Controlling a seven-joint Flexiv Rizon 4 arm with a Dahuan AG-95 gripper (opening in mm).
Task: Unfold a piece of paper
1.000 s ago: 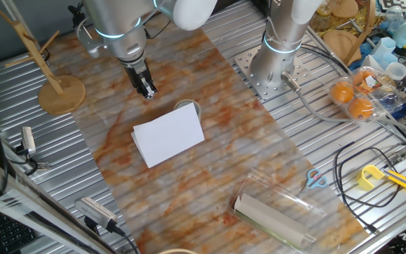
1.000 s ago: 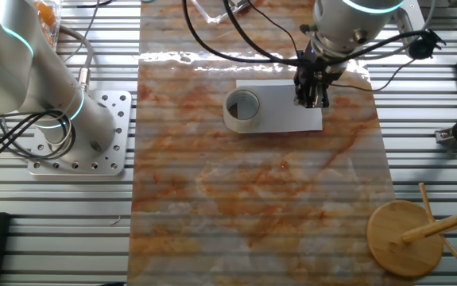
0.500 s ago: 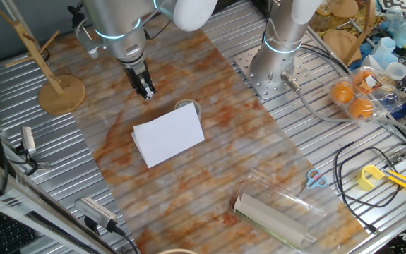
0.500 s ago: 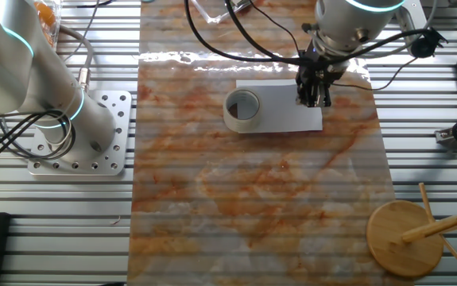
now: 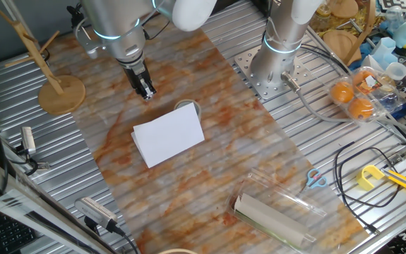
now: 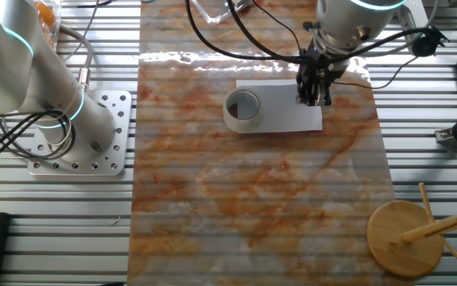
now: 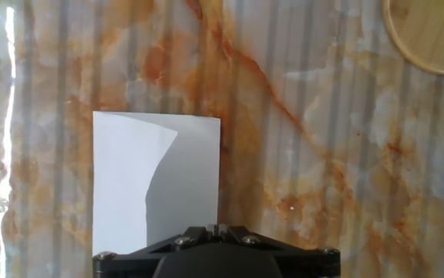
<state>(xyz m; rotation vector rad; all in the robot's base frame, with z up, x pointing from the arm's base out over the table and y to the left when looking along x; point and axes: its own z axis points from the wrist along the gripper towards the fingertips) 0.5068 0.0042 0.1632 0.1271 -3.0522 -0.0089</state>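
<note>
Paper: the piece of paper [image 5: 169, 136] stood folded and propped up on the marble-patterned mat [image 5: 210, 169], near the mat's middle. In the hand view its top layer [image 7: 156, 185] showed a curved shadow down the right half.
Paper edges: the sheet sat at a slant to the mat's sides in one fixed view; in the other fixed view [image 6: 285, 107] it ran roughly square to them.
Tape roll: a roll of tape [image 6: 242, 109] stood touching the sheet's edge, overlapping one end of it in the other fixed view; in one fixed view only its rim [image 5: 188, 106] showed behind the sheet.
Gripper: the gripper [image 5: 145, 91] hung above the mat, apart from the sheet in one fixed view, and over the sheet's end opposite the tape in the other fixed view [image 6: 313, 97]. The fingers appeared pressed together with nothing between them.
Arm: the silver arm [image 5: 114, 28] came down from the top of the frame.
Wooden stand: a round-based wooden stand [image 5: 60, 92] stood at the mat's edge, well apart from the sheet.
Sleeved roll: a beige roll in a clear plastic sleeve [image 5: 273, 215] lay at the mat's near corner.
Table: the ribbed metal table [image 5: 308, 134] carried the mat.
</note>
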